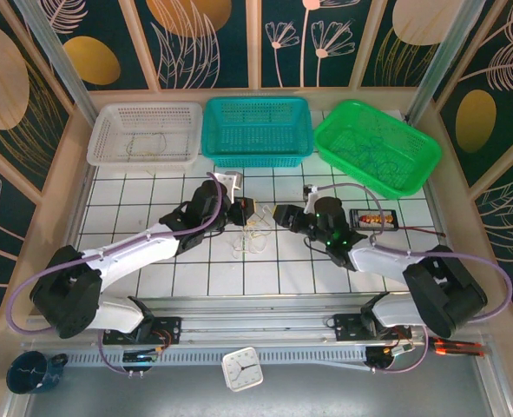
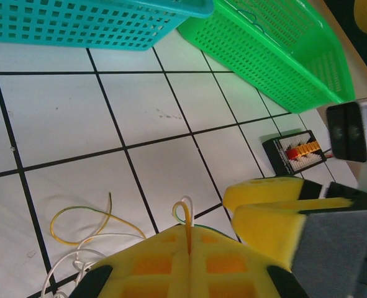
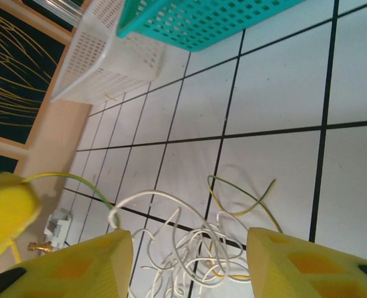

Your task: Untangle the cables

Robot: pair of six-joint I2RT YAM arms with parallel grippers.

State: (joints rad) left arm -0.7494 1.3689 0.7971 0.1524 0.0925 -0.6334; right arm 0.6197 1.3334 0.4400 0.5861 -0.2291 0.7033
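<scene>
Tabletop (image 1: 134,195) job part done: cables (image 1: 249,243) lie knotted between two hands.
Thin strands seem to lie already in the white basket (image 1: 100,139) and green basket (image 1: 334,132) at the far edge, so some sorting looks done. The left hand (image 2: 188,248) is clamped tight on a yellow wire (image 2: 184,211) leading from the heap. The right hand (image 3: 189,261) hangs half open astride the whitish loops, gripping nothing. One yellow-green wire (image 2: 53,225) lies loose beside them.

3 baskets (image 1: 256,159) block the far edge.
</scene>
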